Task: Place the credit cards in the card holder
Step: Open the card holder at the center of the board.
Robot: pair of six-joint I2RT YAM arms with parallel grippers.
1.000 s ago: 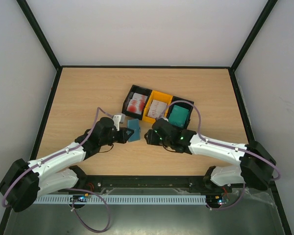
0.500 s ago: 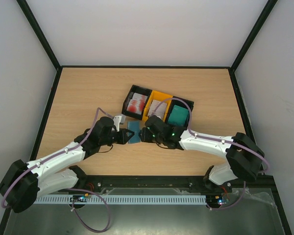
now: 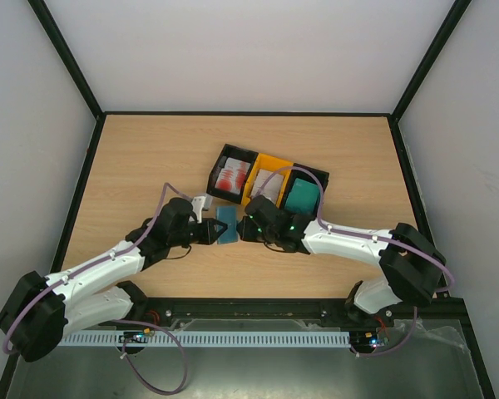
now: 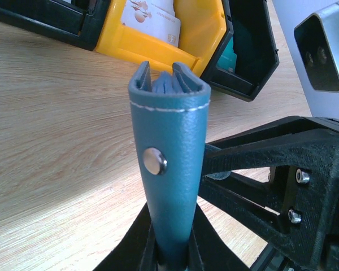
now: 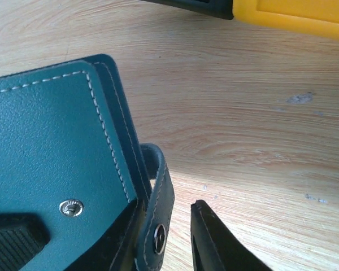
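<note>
Between the fingers of my left end effector (image 3: 208, 231) stands the blue-teal card holder (image 4: 172, 147), clamped at its lower edge and held upright on its narrow side, with its pocket slots facing away from me and a metal snap stud (image 4: 154, 161) on its outer face. Just across from it, my right end effector (image 5: 164, 237) meets the holder from the opposite side. Its fingers stand apart with the clasp tab (image 5: 158, 220) between them, and a gap shows between the tab and one finger.

Beyond both end effectors, near but apart from the holder, three bins sit in a row touching one another on the wooden worktop (image 3: 150, 158). A black bin (image 3: 220, 162) holds red-and-white cards (image 3: 231, 176). The yellow bin (image 3: 270, 160) beside it holds whitish cards (image 3: 269, 184). A second black bin (image 3: 320, 179), nearest my right arm, holds green-teal cards (image 3: 302, 198).
</note>
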